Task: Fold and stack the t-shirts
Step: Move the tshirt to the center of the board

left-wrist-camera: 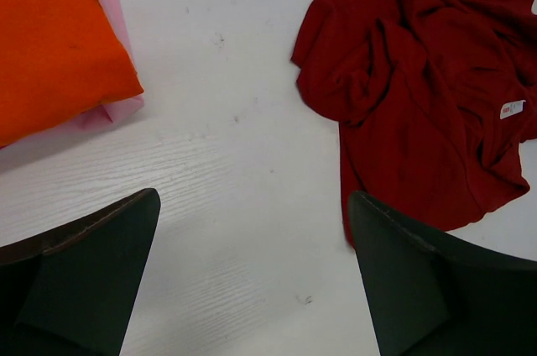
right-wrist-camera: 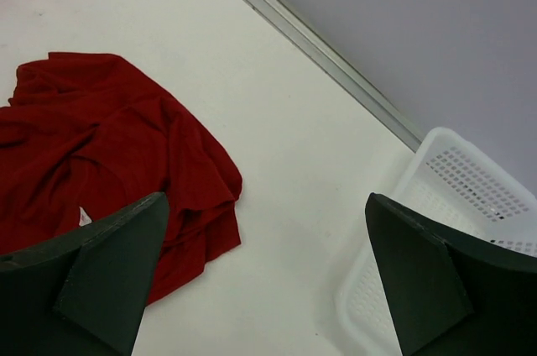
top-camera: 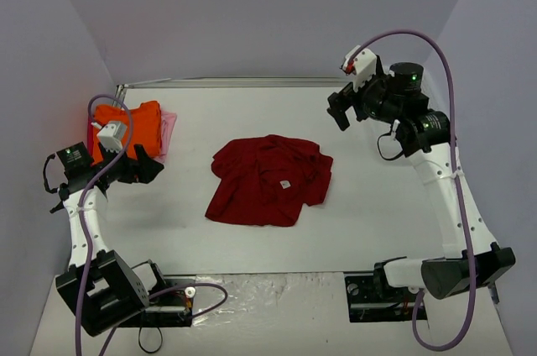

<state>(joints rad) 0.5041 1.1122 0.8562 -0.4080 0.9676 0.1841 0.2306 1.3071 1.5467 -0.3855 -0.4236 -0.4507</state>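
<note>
A dark red t-shirt [top-camera: 268, 180] lies crumpled in the middle of the white table, its neck label facing up. At the far left, a folded orange t-shirt [top-camera: 138, 125] rests on a pale pink t-shirt [top-camera: 168, 131] whose edge peeks out on the right. My left gripper [top-camera: 147, 164] hovers open just in front of that stack, holding nothing. Its wrist view shows the orange t-shirt [left-wrist-camera: 50, 45], the pink t-shirt's edge [left-wrist-camera: 117, 108] and the red t-shirt [left-wrist-camera: 419, 87] beyond the open left gripper [left-wrist-camera: 252, 201]. My right gripper [top-camera: 340, 111] is raised at the back right, open and empty. In the right wrist view the red t-shirt [right-wrist-camera: 101, 146] lies to the left of the open right gripper [right-wrist-camera: 267, 201].
A white mesh basket [right-wrist-camera: 453, 180] stands at the right near the back wall, partly hidden behind the right arm in the top external view. A metal rail [top-camera: 226, 82] runs along the table's far edge. Both arm bases sit at the near edge.
</note>
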